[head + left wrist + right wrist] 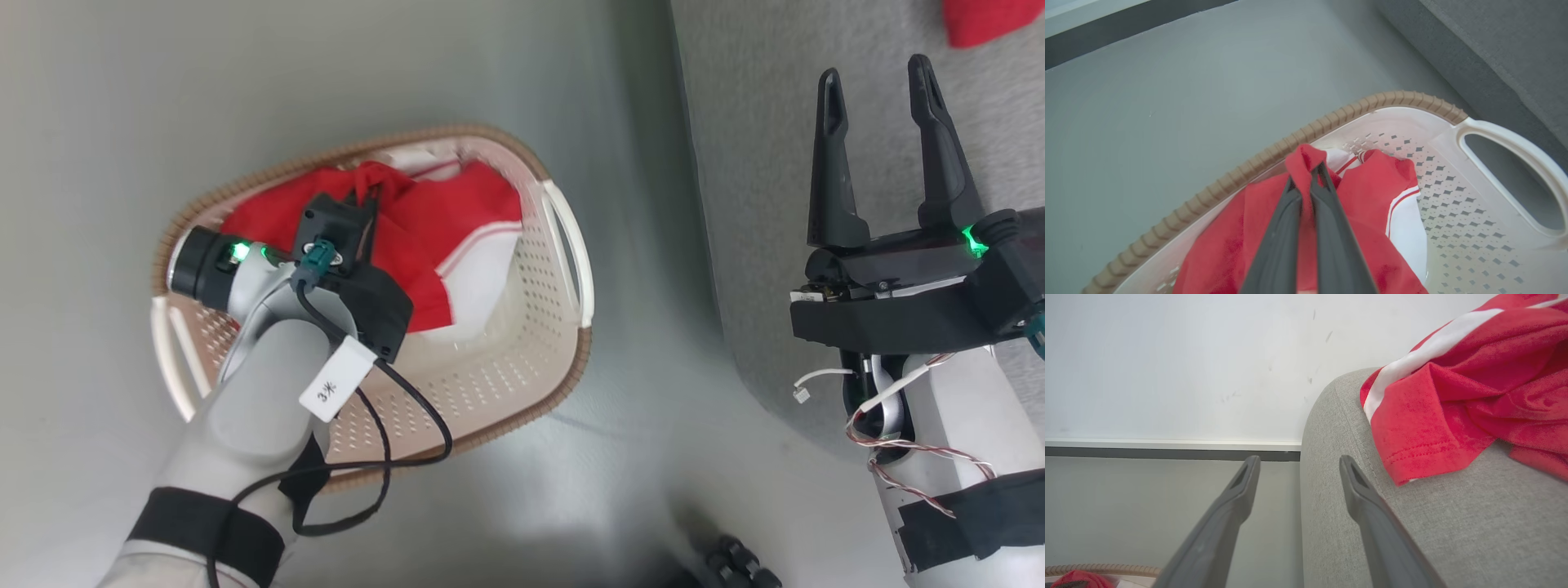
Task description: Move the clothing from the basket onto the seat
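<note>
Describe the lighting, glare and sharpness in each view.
Head view: soft even light, pale glare on the floor, faint shadow beside the basket. Left wrist view: even light, clothing sharp. Right wrist view: wall bright, nearly washed out; seat weave crisp.

One oval cream-white perforated plastic laundry basket (522,343) with a brown woven-look rim, and on it two white loop handles (575,253). One heap of soft red clothing (457,220) with white panels lies inside it; how many separate pieces make up the heap cannot be told. One further red garment (1474,396) with a white stripe lies on the one large grey woven-fabric seat cushion (1453,522). Two end effectors, the left end effector (1308,173) and the right end effector (876,67), each with two long dark fingers (947,147), four in all. One white paper tag (336,378).
</note>
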Tool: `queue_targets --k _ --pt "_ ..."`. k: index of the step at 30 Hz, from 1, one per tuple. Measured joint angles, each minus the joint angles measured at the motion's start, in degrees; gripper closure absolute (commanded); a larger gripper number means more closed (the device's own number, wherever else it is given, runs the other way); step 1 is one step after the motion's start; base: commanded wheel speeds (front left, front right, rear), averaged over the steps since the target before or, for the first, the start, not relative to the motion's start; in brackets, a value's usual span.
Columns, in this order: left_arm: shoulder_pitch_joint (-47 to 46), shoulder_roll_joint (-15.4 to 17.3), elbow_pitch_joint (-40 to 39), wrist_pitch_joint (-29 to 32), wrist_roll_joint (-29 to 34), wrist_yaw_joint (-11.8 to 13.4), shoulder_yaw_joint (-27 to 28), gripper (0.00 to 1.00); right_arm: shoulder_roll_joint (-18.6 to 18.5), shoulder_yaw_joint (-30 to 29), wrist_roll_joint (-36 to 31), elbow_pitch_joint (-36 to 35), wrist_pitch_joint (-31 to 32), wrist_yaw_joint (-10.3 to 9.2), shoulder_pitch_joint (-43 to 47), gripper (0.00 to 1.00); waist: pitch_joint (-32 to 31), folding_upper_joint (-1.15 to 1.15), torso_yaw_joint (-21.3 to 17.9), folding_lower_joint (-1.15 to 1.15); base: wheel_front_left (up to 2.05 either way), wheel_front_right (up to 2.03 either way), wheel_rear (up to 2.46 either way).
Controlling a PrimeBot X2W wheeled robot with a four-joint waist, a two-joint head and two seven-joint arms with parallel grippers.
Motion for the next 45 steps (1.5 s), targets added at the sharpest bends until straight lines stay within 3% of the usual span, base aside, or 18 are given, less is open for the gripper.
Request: queue_targets --k 15,35,45 --pt "1.9 -0.7 -10.6 0.0 -2.4 -5.0 -1.0 1.00 -0.6 -1.8 0.0 5.5 0.0 1.24 0.3 0.00 -12.2 0.00 4.5 0.00 0.00 0.00 0.00" --pt "3.0 -0.9 -20.0 0.0 -7.5 -6.5 -4.0 1.00 -0.1 -0.7 0.0 12.3 0.0 3.38 5.4 0.00 -28.8 -0.01 7.8 -0.01 0.00 0.00 0.00" --pt "3.1 -1.0 -20.5 0.0 -11.1 -6.5 -8.4 1.00 -0.2 1.8 -0.5 16.5 0.0 5.98 8.9 0.00 -37.4 -0.01 8.3 -0.02 0.00 0.00 0.00"
